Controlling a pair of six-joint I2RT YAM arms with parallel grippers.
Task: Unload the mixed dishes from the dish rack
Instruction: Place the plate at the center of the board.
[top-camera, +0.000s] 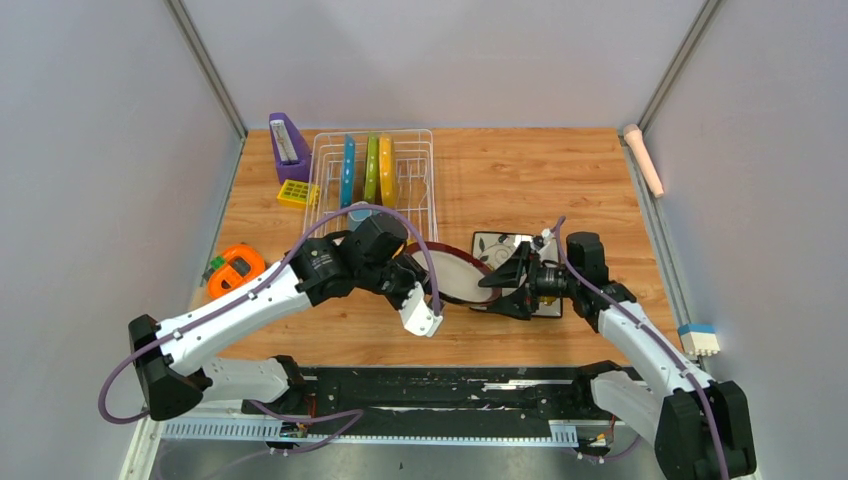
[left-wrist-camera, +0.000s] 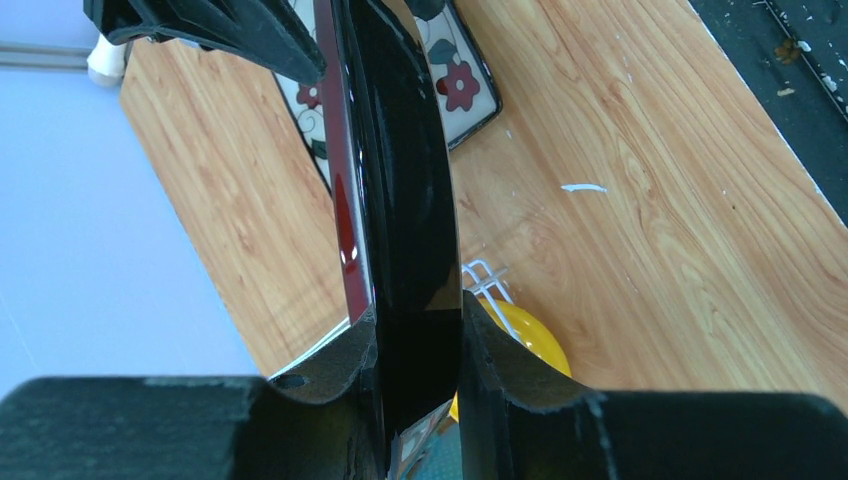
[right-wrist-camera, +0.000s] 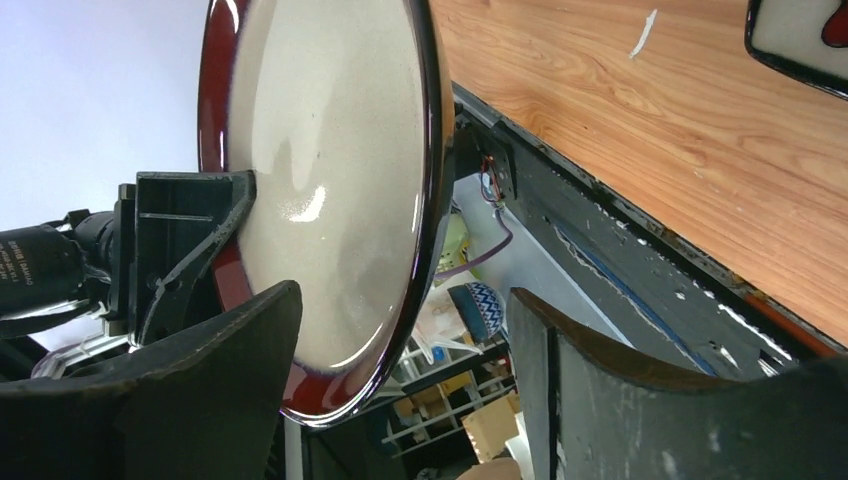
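Handover | left claw (left-wrist-camera: 415, 345) grips red-rimmed white round plate (right-wrist-camera: 340, 200) | right claw (right-wrist-camera: 400, 300) wide, astride rim | next, likely: close right

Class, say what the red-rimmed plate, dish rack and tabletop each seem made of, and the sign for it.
The red-rimmed plate: probably glazed ceramic; glossy highlights on its face. The dish rack: white coated wire, likely metal; thin bars. The tabletop: wood or wood-look laminate; visible grain.
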